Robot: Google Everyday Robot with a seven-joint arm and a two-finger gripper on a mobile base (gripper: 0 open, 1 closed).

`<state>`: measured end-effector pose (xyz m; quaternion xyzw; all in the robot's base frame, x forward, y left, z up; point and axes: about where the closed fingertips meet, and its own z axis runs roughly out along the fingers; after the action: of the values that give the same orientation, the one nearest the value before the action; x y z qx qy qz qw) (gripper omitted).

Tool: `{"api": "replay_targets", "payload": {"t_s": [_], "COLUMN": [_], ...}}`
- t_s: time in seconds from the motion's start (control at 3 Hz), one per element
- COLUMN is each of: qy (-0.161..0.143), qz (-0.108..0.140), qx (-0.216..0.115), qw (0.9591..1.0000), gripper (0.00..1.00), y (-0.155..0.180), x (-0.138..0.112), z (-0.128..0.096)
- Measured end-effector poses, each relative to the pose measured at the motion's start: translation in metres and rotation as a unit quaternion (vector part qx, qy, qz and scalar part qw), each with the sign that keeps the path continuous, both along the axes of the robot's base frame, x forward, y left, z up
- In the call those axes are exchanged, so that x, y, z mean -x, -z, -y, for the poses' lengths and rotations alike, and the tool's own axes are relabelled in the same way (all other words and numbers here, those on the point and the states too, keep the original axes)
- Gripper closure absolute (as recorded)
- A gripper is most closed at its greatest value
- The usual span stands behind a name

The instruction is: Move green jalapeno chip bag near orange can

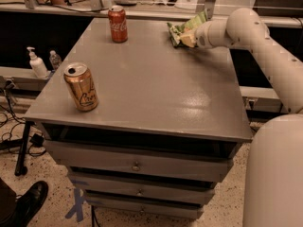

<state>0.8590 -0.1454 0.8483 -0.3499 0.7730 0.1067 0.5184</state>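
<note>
The green jalapeno chip bag (pixel 182 28) is at the far right of the grey table top (pixel 156 84), crumpled and tipped up at one end. My gripper (pixel 188 39) reaches in from the right on the white arm (pixel 246 32) and is shut on the bag's right side. The orange can (pixel 81 87) stands upright near the table's front left corner, far from the bag.
A red cola can (pixel 117 24) stands at the far left of the table, left of the bag. The table is a cabinet with drawers (pixel 136 164). A soap bottle (pixel 37 63) and a small bottle (pixel 55 59) stand on a ledge at left. A shoe (pixel 28 202) is on the floor.
</note>
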Motion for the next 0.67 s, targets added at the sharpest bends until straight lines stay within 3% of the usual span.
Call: {"api": "replay_targets", "payload": {"t_s": [0.33,0.67], "qy": [-0.02,-0.064], "qz": [0.011,0.035], "qx": [-0.011,-0.025], "qw": [0.9997,0.997], "gripper": [1.0,1.0], "y": [-0.02,-0.057], "x": [0.015,0.048], "z": [-0.011,-0.032]}}
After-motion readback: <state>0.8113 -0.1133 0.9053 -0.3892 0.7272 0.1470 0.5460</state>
